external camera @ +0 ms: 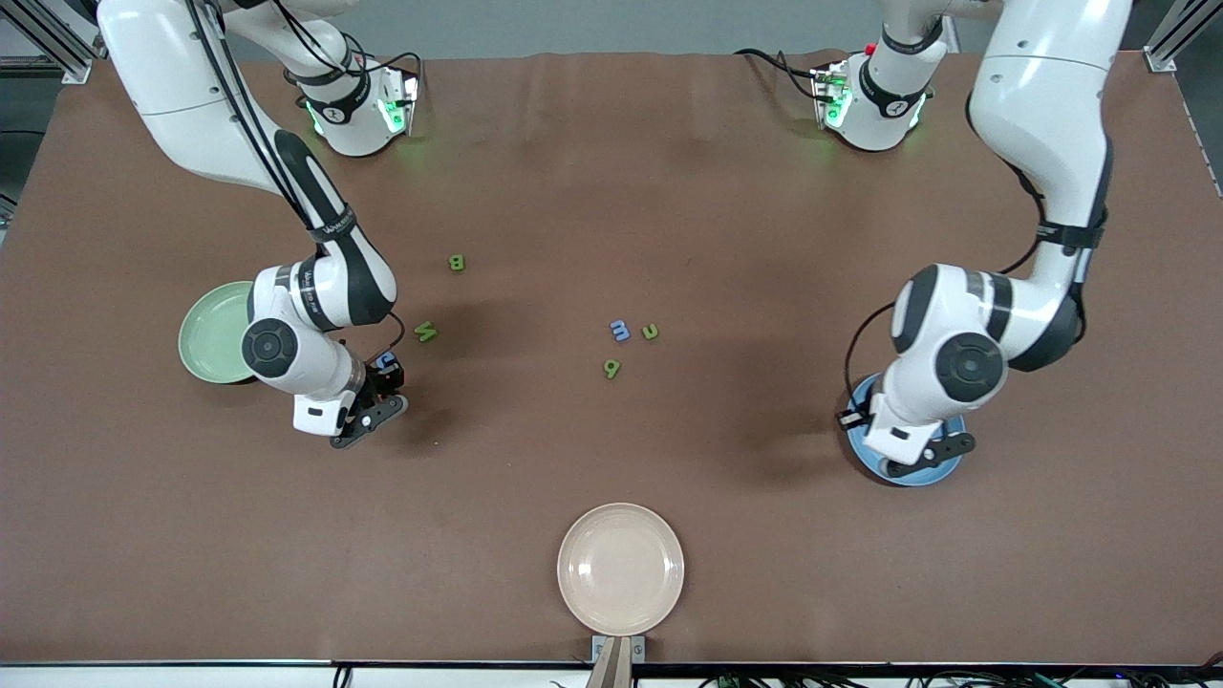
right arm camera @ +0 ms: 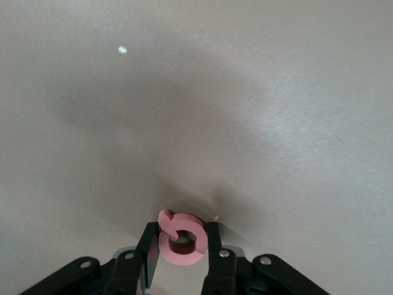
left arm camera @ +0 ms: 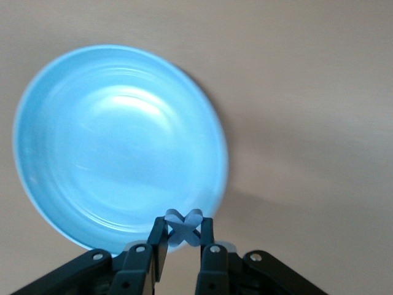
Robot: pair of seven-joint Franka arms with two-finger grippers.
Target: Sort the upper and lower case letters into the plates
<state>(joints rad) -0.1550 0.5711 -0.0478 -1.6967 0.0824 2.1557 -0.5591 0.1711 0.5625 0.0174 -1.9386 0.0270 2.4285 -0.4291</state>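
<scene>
Letters are riding in both claws: left claw (left arm camera: 182, 243) clenching a blue x (left arm camera: 183, 228) over the blue plate, right claw (right arm camera: 181, 246) gripping a pink letter (right arm camera: 180, 241) over bare surface (external camera: 611, 172). Releasing now, the x would be landing inside the rim.

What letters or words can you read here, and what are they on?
"B": green B, nearest the bases.
"M" or "W": green zigzag letter, by the right arm.
"m": blue m, mid-table.
"u" or "n": green arch letter, beside it.
"9" or "g": green looped letter, nearer the camera.
"X": blue X in the left pincer, over the blue plate.
Maybe "G": pink letter in the right pincer, over the table.
Right arm's print: too small.
</scene>
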